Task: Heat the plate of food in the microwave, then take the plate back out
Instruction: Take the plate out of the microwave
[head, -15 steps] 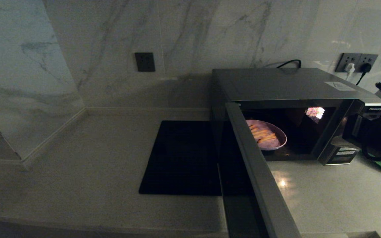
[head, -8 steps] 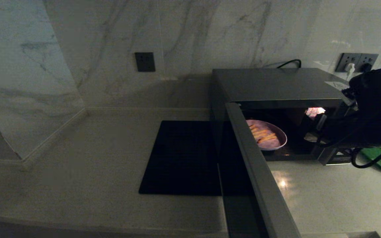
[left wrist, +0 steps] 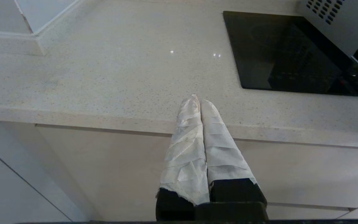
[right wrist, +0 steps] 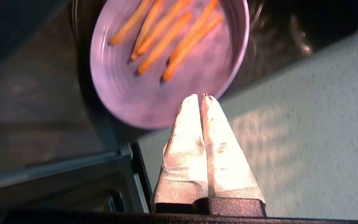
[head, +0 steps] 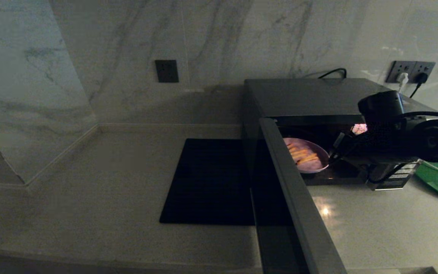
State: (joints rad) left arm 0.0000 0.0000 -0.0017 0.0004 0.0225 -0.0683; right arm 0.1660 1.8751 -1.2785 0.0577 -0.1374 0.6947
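1. The right claw (head: 336, 151) has swung in from the right to the microwave (head: 318, 97) mouth.
2. Claw pinched shut, empty; the plate (head: 310, 161) sits inside, just ahead, on the claw's left in the head view.
3. Left claw (left wrist: 199, 101), also shut, is parked far off at the desk (left wrist: 104, 71) edge.

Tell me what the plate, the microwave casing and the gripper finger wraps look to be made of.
Plate of food: probably glazed ceramic or melamine; smooth pale lilac surface with faint concentric rings. The look leaves it open.
Microwave: likely brushed or painted sheet metal; flat grey-silver top with a dull sheen.
Right gripper and left gripper fingers: wrapped in white, creased tape or cloth over black bodies; the wrinkled folds suggest soft wrapping.
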